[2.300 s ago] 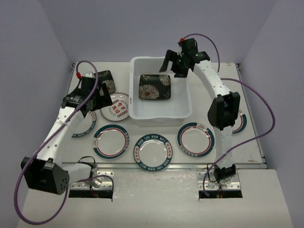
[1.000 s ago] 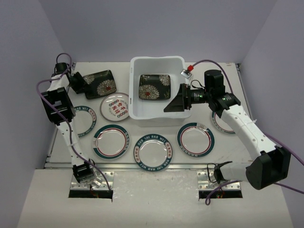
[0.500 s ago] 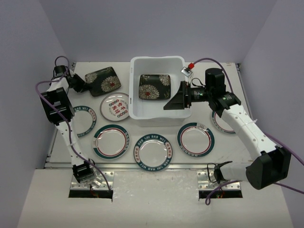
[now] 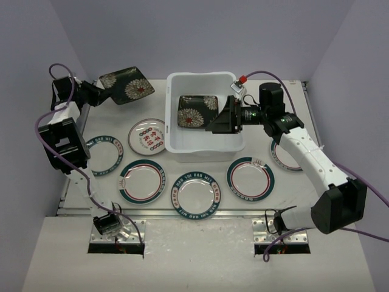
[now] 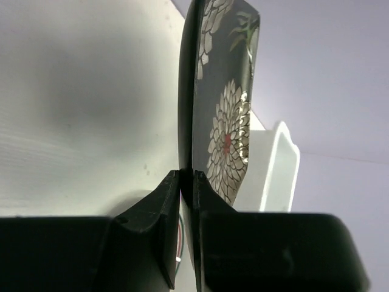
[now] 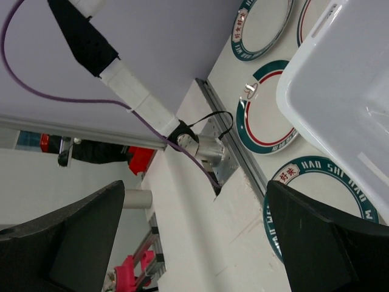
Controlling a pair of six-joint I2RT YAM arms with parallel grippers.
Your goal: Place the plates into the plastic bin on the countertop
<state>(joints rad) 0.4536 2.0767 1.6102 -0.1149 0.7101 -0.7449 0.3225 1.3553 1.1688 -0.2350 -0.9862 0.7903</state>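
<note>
The left gripper (image 4: pixel 91 95) is clamped on the left edge of a square black floral plate (image 4: pixel 125 84) and holds it clear of the worktop (image 4: pixel 115 125) at the far left; in the left wrist view the two fingers pinch the plate's (image 5: pixel 226 125) thin rim with no gap showing, and the plate runs straight out from the gripper (image 5: pixel 186 182); its long axis points right, toward the plastic bin (image 4: pixel 200 75), which sits just to the right of the plate's free edge at the far middle; the coming move looks like a handover of the plate to the right gripper, which then puts it into the bin; a second floral plate (image 4: pixel 197 111) lies flat inside the bin; the right gripper (image 4: pixel 222 124) hangs over the bin's near right part, spread wide and empty, as its own camera shows (image 6: pixel 194 185); the round teal-rimmed plates (image 4: pixel 142 180) and the small red-character plate (image 4: pixel 148 135) lie on the worktop, nearer than the bin
</note>
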